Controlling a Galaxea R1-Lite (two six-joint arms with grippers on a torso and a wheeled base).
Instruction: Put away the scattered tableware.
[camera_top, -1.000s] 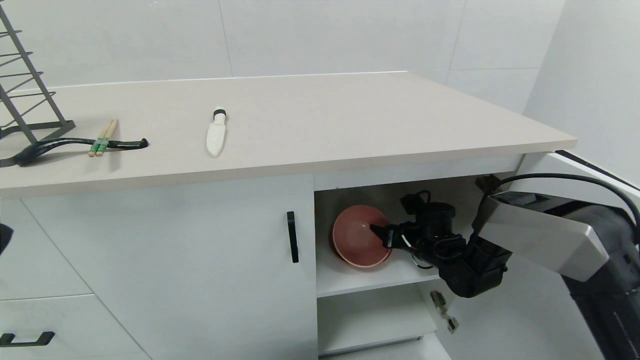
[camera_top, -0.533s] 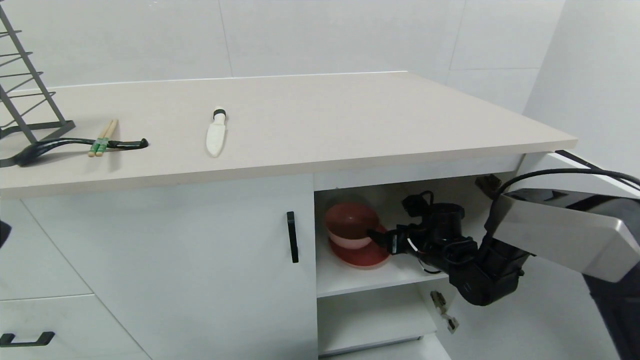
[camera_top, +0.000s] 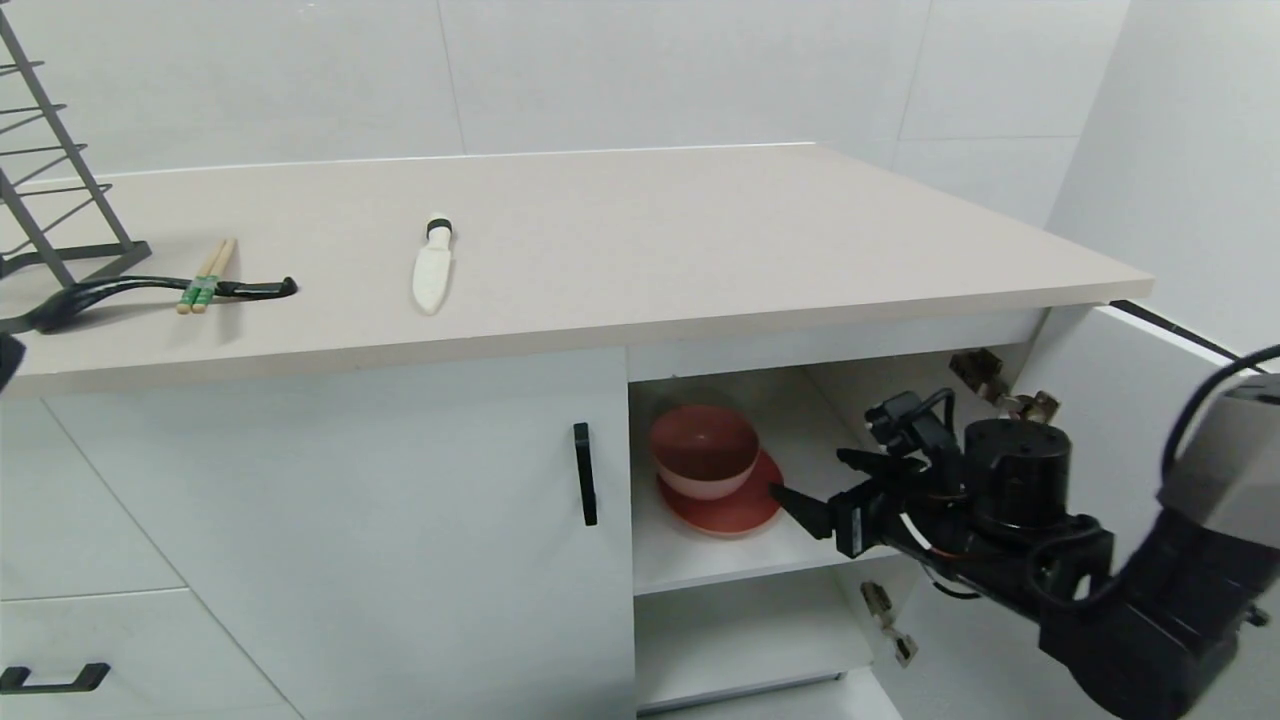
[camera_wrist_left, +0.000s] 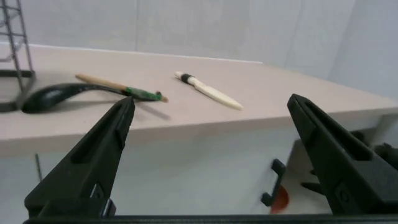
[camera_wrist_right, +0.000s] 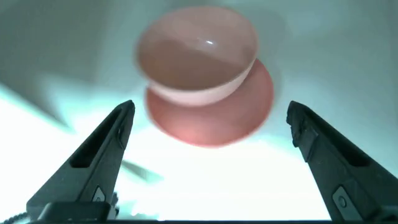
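Well, the bowl (camera_top: 703, 455) sits upright on the plate (camera_top: 735, 510) on the upper shelf (camera_top: 700, 565) of the open cupboard, so that piece looks put away. The right gripper (camera_top: 808, 472) hangs just outside the shelf's front edge, fingers spread wide, holding nothing, pointed at the bowl. I'd judge the job now is getting that arm clear: draw it straight out and level, so the lower finger can't clip the plate's rim, and mind the open door (camera_top: 1120, 370) close on its outer side. The left gripper (camera_wrist_left: 211, 102) is spread and empty too, facing the counter (camera_top: 650, 240), where the knife (camera_top: 432, 270), chopsticks (camera_top: 205, 275) and spoon (camera_top: 100, 295) lie. The chopsticks seem to rest across the spoon's handle, so they should be lifted first.
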